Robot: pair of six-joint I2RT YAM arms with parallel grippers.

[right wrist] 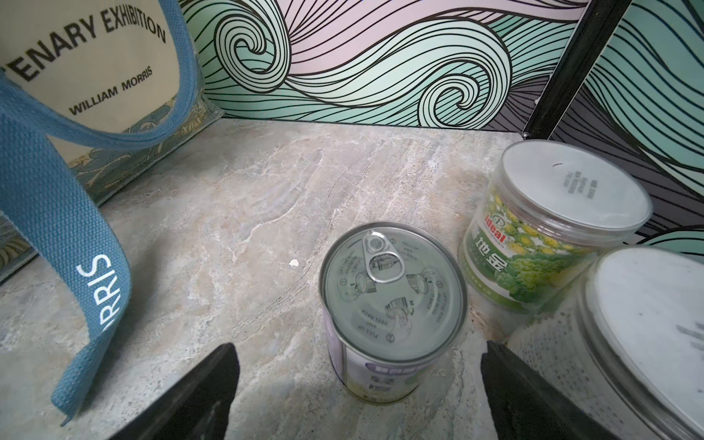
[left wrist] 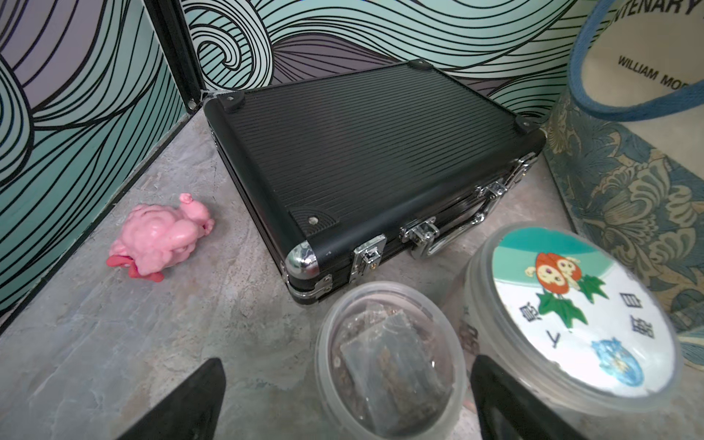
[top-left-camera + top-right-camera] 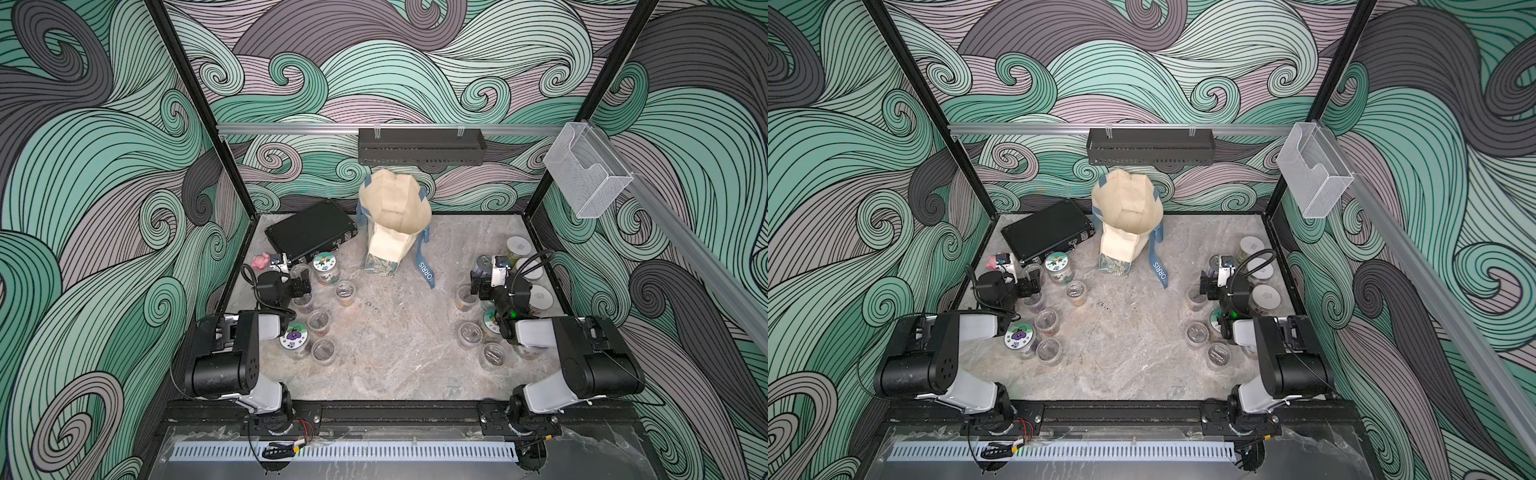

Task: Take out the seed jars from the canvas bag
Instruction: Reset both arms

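Note:
The cream canvas bag (image 3: 395, 216) (image 3: 1127, 212) stands at the back centre with its top open, so part of its inside shows. Seed jars stand on the table in two groups, one at the left (image 3: 319, 322) and one at the right (image 3: 540, 297). My left gripper (image 3: 301, 286) (image 2: 348, 381) is open, with a clear-lidded jar (image 2: 388, 362) standing untouched between its fingers, beside a cartoon-lidded jar (image 2: 571, 316). My right gripper (image 3: 478, 282) (image 1: 360, 358) is open too. A silvery pull-tab jar (image 1: 392, 293) stands free between its fingers.
A flat black case (image 3: 311, 232) (image 2: 362, 164) lies at the back left with a pink lump (image 3: 261, 261) (image 2: 160, 240) beside it. The bag's blue strap (image 1: 57, 213) trails onto the table. A green-labelled jar (image 1: 552, 217) and a white-lidded jar (image 1: 647, 324) crowd the right gripper.

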